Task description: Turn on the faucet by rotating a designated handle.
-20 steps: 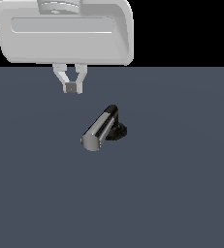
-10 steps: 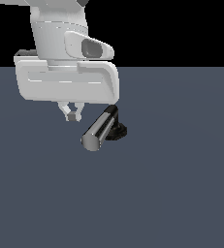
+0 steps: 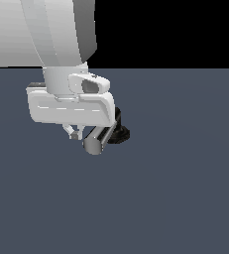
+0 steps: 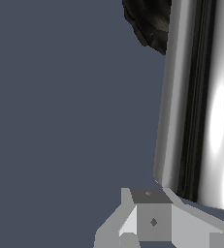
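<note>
Jaws of gripper point(image 3: 74, 133) nearly closed, empty, just beside handle point(image 3: 97, 139).

A flat slate-blue floor point(image 3: 175, 198) fills the lower part of the exterior view and runs back to a straight, level horizon. Above that line the backdrop point(image 3: 170, 30) is plain black, with no wall, window or furniture to be seen. The floor is smooth and uniform, unmarked by seams or texture, and it looks slightly paler toward the horizon on the exterior view's right. No lamp shows; the light is soft and even. In the wrist view the same slate-blue floor point(image 4: 60, 121) appears as 1 unbroken tone.
</note>
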`<state>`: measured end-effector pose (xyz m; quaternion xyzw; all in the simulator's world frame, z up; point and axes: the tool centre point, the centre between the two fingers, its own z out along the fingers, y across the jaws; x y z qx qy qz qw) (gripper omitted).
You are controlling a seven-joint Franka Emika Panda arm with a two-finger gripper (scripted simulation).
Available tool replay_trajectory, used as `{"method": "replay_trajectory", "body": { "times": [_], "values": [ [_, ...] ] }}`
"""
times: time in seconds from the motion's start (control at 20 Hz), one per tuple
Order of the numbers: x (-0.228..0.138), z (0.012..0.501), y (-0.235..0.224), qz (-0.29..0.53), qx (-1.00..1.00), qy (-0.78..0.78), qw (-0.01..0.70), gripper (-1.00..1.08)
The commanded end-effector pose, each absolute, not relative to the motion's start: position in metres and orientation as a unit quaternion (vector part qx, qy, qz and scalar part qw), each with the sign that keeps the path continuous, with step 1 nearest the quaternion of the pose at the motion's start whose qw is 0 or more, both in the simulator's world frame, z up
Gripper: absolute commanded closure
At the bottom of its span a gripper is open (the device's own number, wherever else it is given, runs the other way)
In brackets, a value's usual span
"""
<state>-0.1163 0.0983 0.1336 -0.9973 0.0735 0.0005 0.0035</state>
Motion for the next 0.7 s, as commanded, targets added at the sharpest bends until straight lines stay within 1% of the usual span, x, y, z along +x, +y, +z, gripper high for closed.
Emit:
{"method": "replay_trajectory", "body": {
  "times": [0.0, 0.35, 0.65],
  "values": [
    [-0.111, 0.123, 0.101, 0.000, -0.997, 0.075, 0.003, 1.08],
    [-0.101, 0.106, 0.104, 0.000, -0.997, 0.079, 0.000, 1.08],
    [-0.099, 0.104, 0.104, 0.000, -0.997, 0.079, 0.000, 1.08]
  ]
}}
